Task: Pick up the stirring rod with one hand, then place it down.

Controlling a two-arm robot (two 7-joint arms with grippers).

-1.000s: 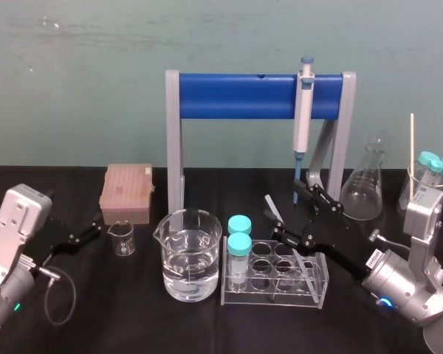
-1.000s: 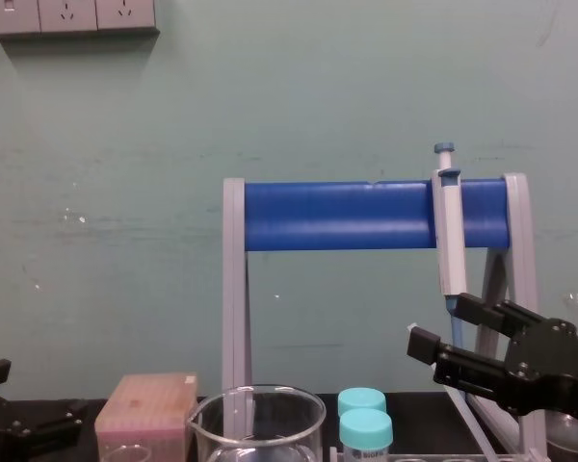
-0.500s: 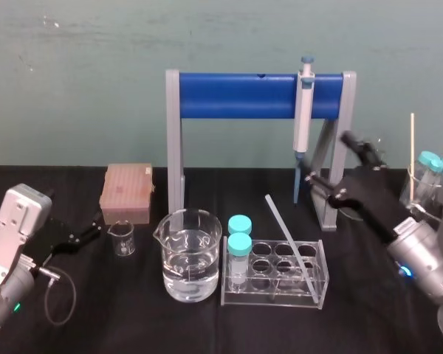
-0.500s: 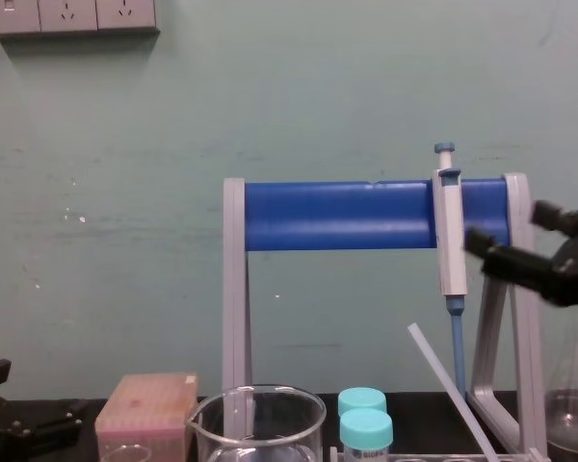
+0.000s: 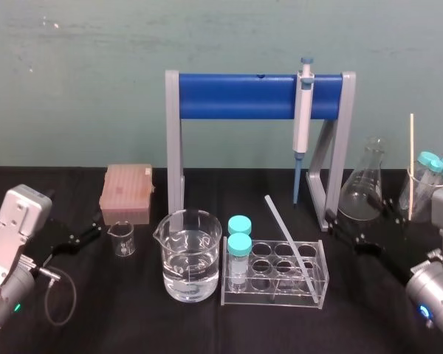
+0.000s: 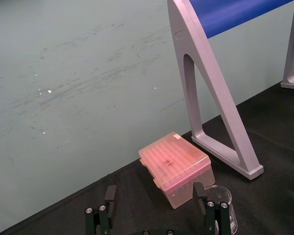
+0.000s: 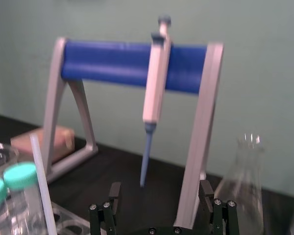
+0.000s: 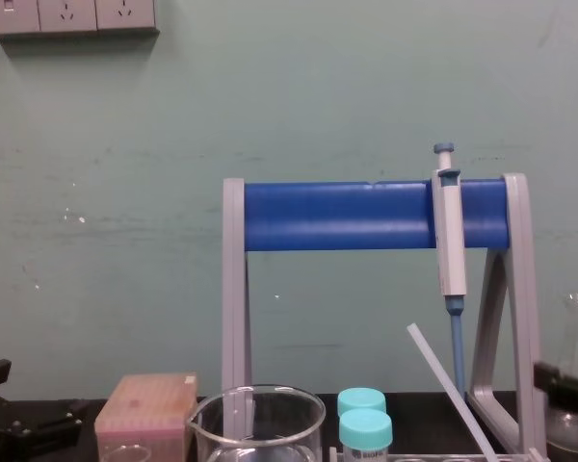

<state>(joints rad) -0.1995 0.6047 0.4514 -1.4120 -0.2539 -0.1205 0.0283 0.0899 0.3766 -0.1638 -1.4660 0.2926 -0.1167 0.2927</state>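
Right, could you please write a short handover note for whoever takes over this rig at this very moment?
Left gripper: open, parked low at the robot's left, near the pink plastic tip box and the small glass beaker.
Right gripper: open and holding nothing, low at the right by the clear glass conical flask.
Long translucent-white stirring rod: leans tilted in the clear plastic test-tube rack, lower end in a right-hand hole, apart from both grippers.
Done: the rod is set down and released.
Left: probably nothing beyond parking the right arm.

black table w/ pink tip box, sm beaker, lg beaker, tube rack, pipette stand, flask.
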